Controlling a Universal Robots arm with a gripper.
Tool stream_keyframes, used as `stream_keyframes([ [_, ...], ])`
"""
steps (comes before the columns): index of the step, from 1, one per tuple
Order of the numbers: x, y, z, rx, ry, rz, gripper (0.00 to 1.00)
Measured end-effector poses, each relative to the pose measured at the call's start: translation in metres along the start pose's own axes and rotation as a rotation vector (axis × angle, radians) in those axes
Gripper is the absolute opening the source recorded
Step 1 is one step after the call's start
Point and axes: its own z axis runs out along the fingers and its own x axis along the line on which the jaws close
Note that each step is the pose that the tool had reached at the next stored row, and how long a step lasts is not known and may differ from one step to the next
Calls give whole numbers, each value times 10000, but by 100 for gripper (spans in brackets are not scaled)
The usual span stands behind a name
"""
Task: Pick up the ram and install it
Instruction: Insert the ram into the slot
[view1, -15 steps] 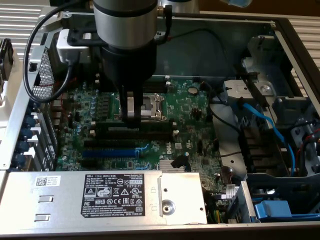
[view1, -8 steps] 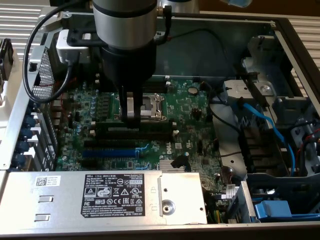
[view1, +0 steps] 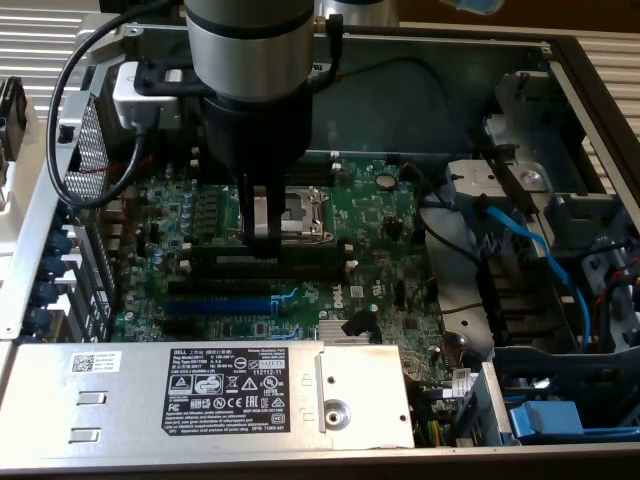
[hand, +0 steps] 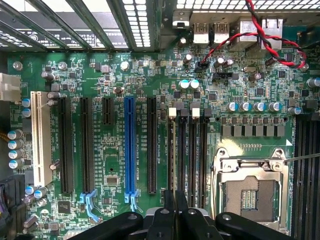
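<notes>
While the gripper pinches the ram edge-on, its long axis parallels the memory slots directly below.

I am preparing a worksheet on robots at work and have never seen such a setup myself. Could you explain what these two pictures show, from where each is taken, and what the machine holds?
The grey cylinder is a robot arm reaching down into an open computer case. The exterior view comes from a camera off the arm, looking down into the case. The wrist view comes from a camera on the arm itself, looking straight at the green motherboard. On the board are a blue slot, long black slots and a metal processor socket. The jaws are closed on a thin dark strip seen edge-on, apparently the ram, poised over the black slots.
</notes>
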Motion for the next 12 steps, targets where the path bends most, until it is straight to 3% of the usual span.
stream_keyframes([
  [12,0,1,23,0,0,0,12],
])
